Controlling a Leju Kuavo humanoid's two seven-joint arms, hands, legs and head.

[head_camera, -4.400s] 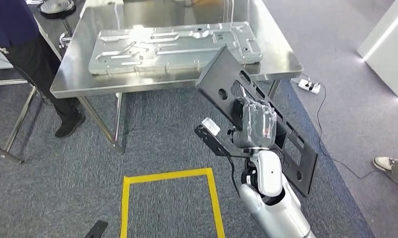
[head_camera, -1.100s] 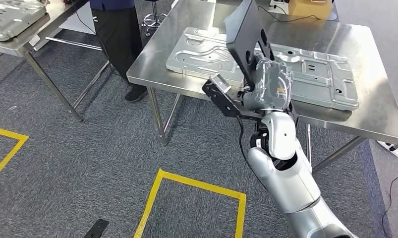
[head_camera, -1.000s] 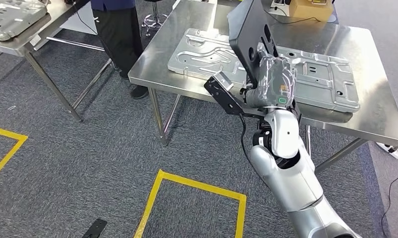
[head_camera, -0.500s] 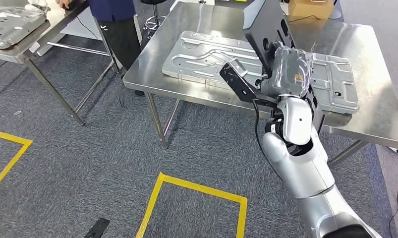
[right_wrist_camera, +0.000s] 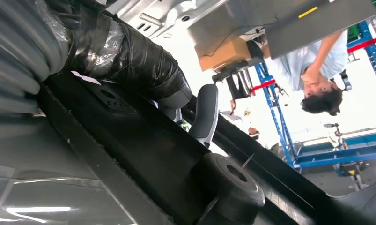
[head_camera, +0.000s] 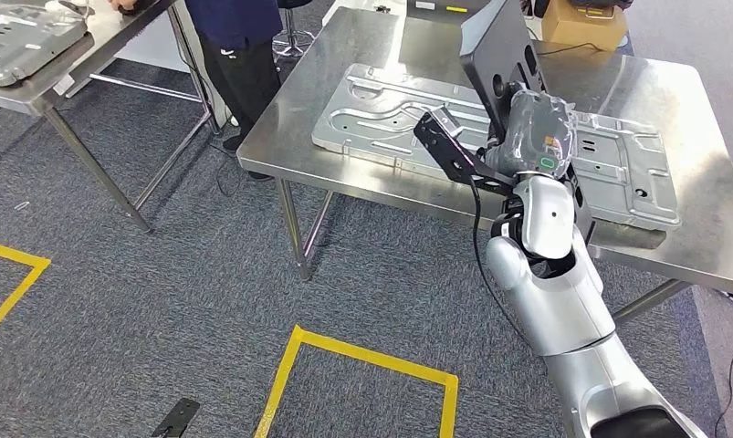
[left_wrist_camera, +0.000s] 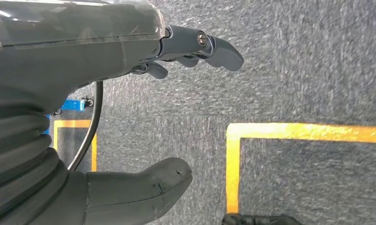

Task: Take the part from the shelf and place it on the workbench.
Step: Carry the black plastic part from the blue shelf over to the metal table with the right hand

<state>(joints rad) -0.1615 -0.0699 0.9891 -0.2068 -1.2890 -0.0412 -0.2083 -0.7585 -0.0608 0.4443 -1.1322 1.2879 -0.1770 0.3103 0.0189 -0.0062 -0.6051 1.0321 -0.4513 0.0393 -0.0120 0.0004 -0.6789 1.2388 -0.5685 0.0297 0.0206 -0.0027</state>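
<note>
The right hand point(head_camera: 531, 132) grips the black part point(head_camera: 499, 50), holding it tilted up on edge over the steel tabletop point(head_camera: 618, 78), right above the silver stamped panel point(head_camera: 390, 100) lying there. I'd say it should tip the plate flat first, lower it slowly and only loosen once it rests, minding that panel. The left hand point(left_wrist_camera: 129, 112) hangs over the carpet, fingers apart, holding nothing.

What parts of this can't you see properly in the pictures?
- Black part: head view, its top runs past the picture's edge and the right hand covers its lower half.
- Right hand's fingers: right wrist view, too close to tell them apart.
- Cardboard box: head view, cut off by the edge.
</note>
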